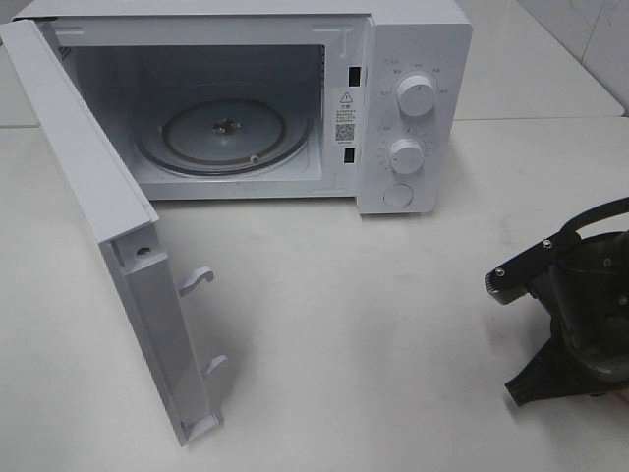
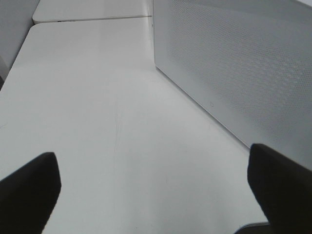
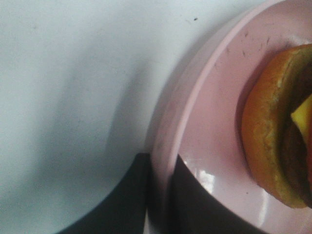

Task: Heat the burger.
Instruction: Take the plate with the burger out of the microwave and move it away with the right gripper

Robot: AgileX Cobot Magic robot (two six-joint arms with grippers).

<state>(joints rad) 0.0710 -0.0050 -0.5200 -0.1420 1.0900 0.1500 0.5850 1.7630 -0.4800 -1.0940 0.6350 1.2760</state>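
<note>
My right arm [image 1: 570, 315] sits low at the table's right edge, wrist pointed down. Its gripper [image 3: 158, 195] pinches the pink plate's rim [image 3: 195, 97], one finger on either side, and the burger [image 3: 278, 126] rests on that plate. My left gripper [image 2: 151, 190] is spread above bare table [image 2: 97, 97] beside the microwave door [image 2: 234, 63]. The microwave [image 1: 295, 88] stands open, with clear tabletop between it and my right arm.

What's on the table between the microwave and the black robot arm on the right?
Nothing. In the high view only bare white table lies between the microwave and the right arm.
</note>
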